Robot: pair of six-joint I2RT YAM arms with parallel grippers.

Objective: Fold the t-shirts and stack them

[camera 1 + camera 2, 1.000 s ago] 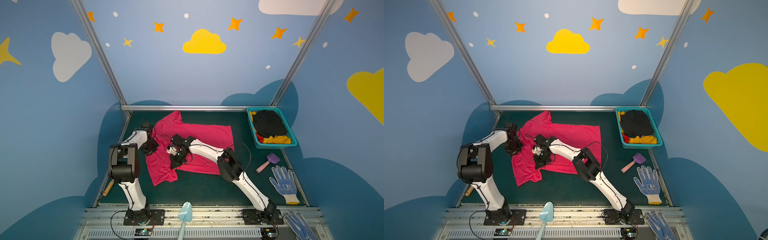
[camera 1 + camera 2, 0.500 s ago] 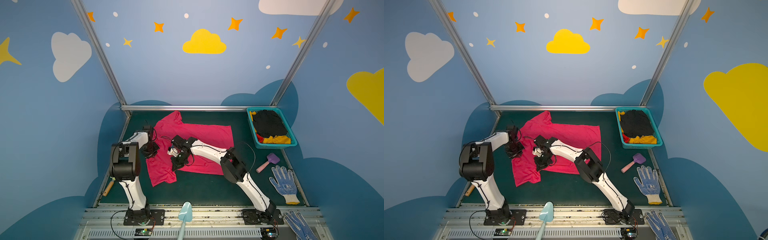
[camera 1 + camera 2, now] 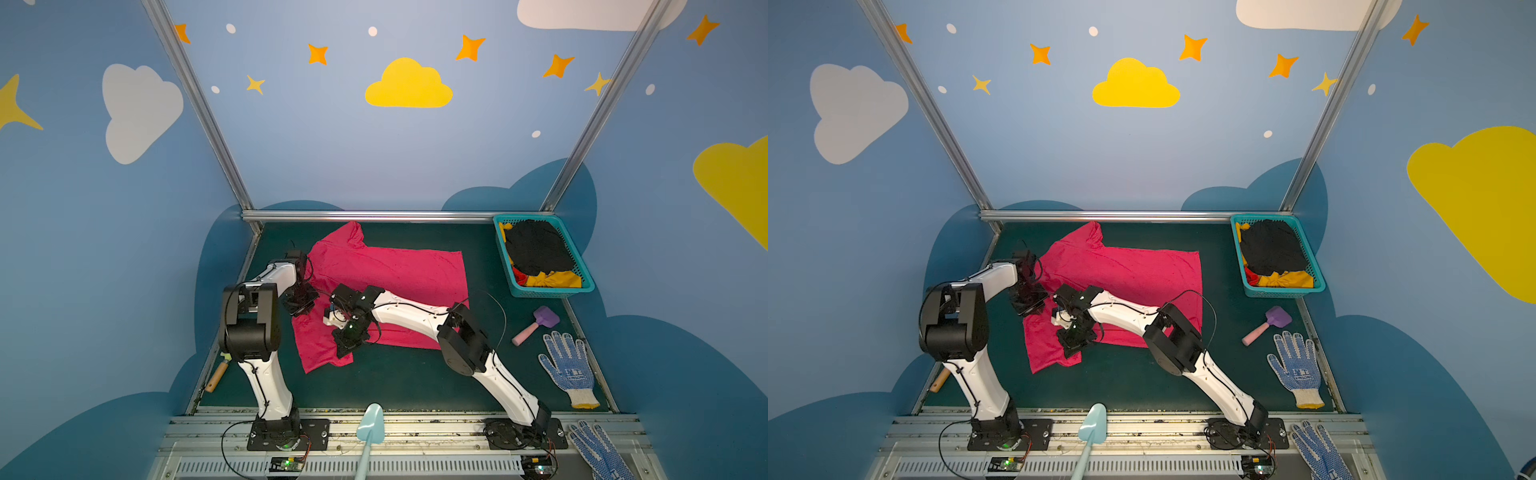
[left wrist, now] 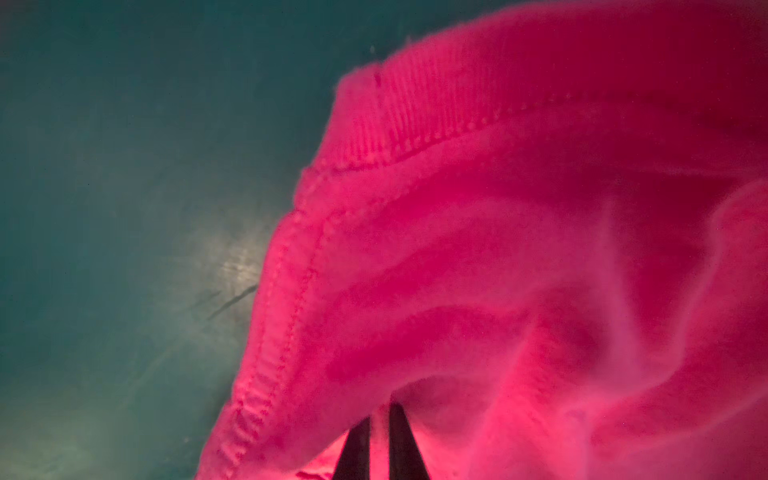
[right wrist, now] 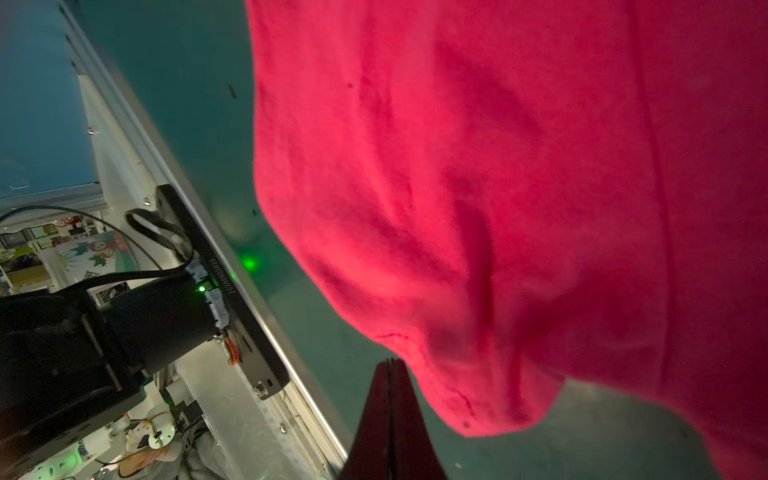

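A bright pink-red t-shirt (image 3: pixel 395 274) (image 3: pixel 1129 274) lies spread on the green table in both top views, one sleeve toward the back rail and one toward the front. My left gripper (image 3: pixel 301 305) (image 4: pixel 379 415) sits at the shirt's left edge by the ribbed collar (image 4: pixel 386 112), shut on a fold of pink cloth. My right gripper (image 3: pixel 345 349) (image 5: pixel 390 361) reaches across to the front sleeve. It is shut, its tip at the cloth's edge, and no cloth shows between the fingers. A black t-shirt (image 3: pixel 536 249) and a mustard-yellow one (image 3: pixel 552 280) lie in a basket.
The teal basket (image 3: pixel 552 293) stands at the back right. A purple-headed pink-handled toy (image 3: pixel 536 324) and a blue-dotted glove (image 3: pixel 567 365) lie on the right, with another glove (image 3: pixel 598 453) by the front rail. A light blue scoop (image 3: pixel 370 419) is at the front, a wooden-handled tool (image 3: pixel 218 374) on the left edge.
The left jaws have narrowed onto the pink cloth and that gripper has shifted slightly toward the front. The right arm's elbow has moved a little to the right.
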